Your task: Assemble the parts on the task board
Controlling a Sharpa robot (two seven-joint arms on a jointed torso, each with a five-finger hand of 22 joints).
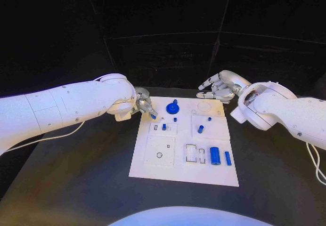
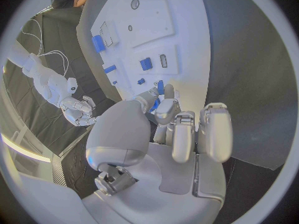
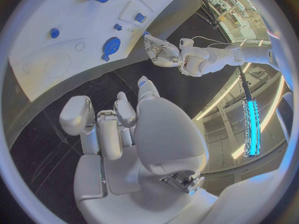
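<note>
Lying loose nearest the robot, well short of either hand's fingers, a blue cylinder (image 1: 215, 156) and bar (image 1: 227, 158) await seating on the task board (image 1: 170, 169). Farther off, the left hand (image 1: 143, 106) pinches a small blue part (image 1: 153, 116) beside the seated blue knob (image 1: 173, 108); the right hand (image 1: 218, 87) hovers empty, fingers apart.

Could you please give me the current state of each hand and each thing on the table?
left hand: at the board's far left corner, pinching a small blue part.
right hand: raised beyond the board's far edge, fingers apart, holding nothing.
task board: flat on the table.
round blue part: seated on the board.
blue cylinder: lying on its side.
</note>
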